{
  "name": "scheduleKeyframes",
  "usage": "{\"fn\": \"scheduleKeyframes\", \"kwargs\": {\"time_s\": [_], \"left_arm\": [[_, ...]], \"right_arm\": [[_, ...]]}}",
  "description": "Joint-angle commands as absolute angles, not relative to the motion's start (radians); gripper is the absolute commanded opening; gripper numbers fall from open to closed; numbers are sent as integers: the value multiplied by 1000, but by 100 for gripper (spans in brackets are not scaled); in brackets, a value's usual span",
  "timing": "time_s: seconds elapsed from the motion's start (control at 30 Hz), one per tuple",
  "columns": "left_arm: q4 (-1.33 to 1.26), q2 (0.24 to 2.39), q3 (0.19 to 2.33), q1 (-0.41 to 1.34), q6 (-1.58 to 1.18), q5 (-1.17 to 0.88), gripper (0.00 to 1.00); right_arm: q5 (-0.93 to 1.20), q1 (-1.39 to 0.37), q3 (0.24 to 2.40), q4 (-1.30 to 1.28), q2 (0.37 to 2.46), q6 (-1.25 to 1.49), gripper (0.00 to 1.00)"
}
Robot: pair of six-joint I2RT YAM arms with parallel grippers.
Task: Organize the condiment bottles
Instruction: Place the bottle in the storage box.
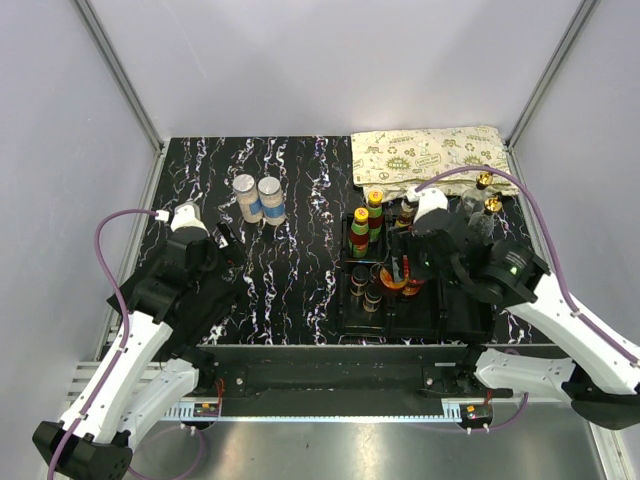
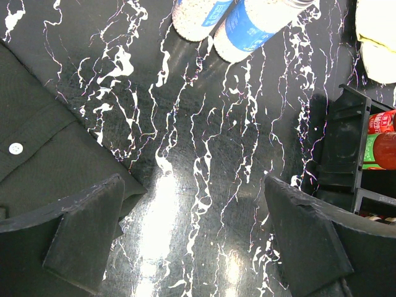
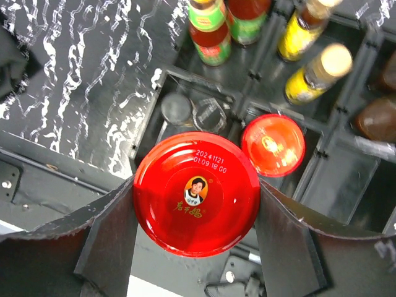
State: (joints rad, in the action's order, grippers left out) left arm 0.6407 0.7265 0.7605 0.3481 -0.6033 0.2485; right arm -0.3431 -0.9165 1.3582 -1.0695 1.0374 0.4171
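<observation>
My right gripper (image 3: 196, 193) is shut on a red-lidded jar (image 3: 196, 204), one finger on each side of the lid, held above the near edge of the black compartment tray (image 3: 154, 117). A second red-lidded jar (image 3: 273, 145) stands in the tray just behind it. Slim red-and-green sauces (image 3: 210, 31) and yellow bottles (image 3: 318, 74) fill the far compartments. From above, the right gripper (image 1: 400, 272) is over the tray (image 1: 460, 315). Two grey-lidded shakers (image 1: 258, 199) stand on the table. My left gripper (image 1: 225, 240) is open and holds nothing, with the shakers (image 2: 257, 28) ahead of it.
A patterned cloth bag (image 1: 430, 155) lies at the back right, with two clear gold-spouted bottles (image 1: 488, 195) in front of it. Two small jars (image 3: 193, 112) sit in the tray's near-left compartment. Black fabric with a button (image 2: 37, 136) lies left of the left gripper (image 2: 198, 235).
</observation>
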Motion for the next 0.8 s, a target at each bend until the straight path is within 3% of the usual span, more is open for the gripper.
{"fn": "scheduleKeyframes", "kwargs": {"time_s": [0.0,0.77], "left_arm": [[612,733,769,344,-603,273,99],[612,735,767,344,-604,272,99]], "right_arm": [[-376,-922,1359,-1043,959,491,0],[-527,-923,1164,-1190,913,716,0]]}}
